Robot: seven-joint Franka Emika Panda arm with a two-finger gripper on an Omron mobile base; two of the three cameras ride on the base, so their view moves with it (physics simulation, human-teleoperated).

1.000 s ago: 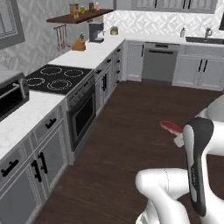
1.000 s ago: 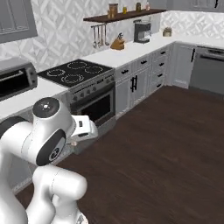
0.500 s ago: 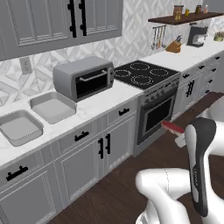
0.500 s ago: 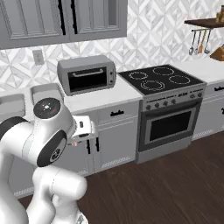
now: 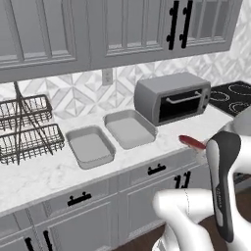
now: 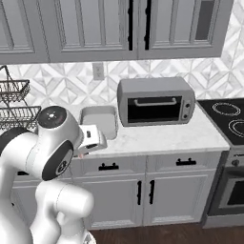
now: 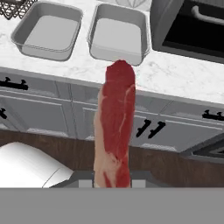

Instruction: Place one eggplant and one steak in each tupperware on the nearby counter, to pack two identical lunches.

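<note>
My gripper [image 7: 113, 179] is shut on a red raw steak [image 7: 114, 127] that sticks out ahead of the fingers. It hangs in front of the counter [image 7: 175, 78], above the floor and just short of the cabinet fronts. Two empty grey tupperware trays stand side by side on the counter: the left one [image 7: 48, 30] and the right one [image 7: 118, 37], which lies straight beyond the steak's tip. From the left base view the steak [image 5: 192, 142] shows past my arm, right of the trays [image 5: 89, 146] [image 5: 130, 128]. The eggplant is out of view.
A grey toaster oven [image 5: 172, 98] stands right of the trays. Wire baskets [image 5: 27, 130] sit at the left end of the counter. The black stove top [image 6: 228, 121] lies far right. Upper cabinets [image 6: 128, 28] hang above, and drawers with black handles [image 7: 148, 127] are below.
The base has driven and turned, so the views have shifted from the stove to the counter with the trays and toaster oven. The steak stays in my shut gripper.
</note>
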